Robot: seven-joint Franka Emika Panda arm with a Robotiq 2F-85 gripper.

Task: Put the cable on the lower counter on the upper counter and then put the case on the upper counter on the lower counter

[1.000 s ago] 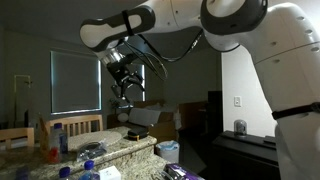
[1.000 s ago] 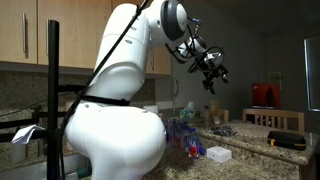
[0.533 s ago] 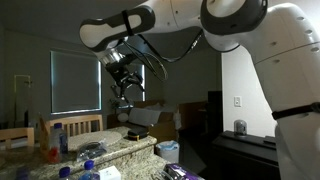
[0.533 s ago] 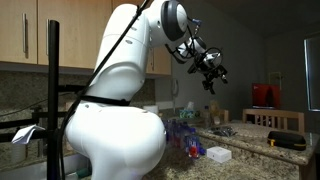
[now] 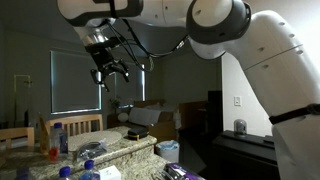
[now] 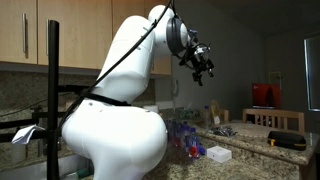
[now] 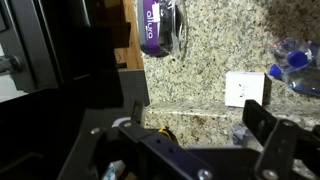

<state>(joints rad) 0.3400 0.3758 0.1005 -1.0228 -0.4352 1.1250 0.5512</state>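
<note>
**Wrist view: fingers spread, nothing held**

You hold the gripper [image 7: 195,128] high and empty above the granite counter [image 7: 230,40], its jaws apart. I can't pick out the cable anywhere. Descend carelessly and you could knock the purple package [image 7: 160,27] (or the white box [image 7: 246,88]) off the counter.

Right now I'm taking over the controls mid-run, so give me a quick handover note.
Gripper: open, nothing between the jaws, held high above the granite counter.
Cable and case: I can't identify either for certain in these dim views. A dark flat item lies on the counter and may be the case.
Done: nothing evident.
Left: both moves, cable first.
</note>
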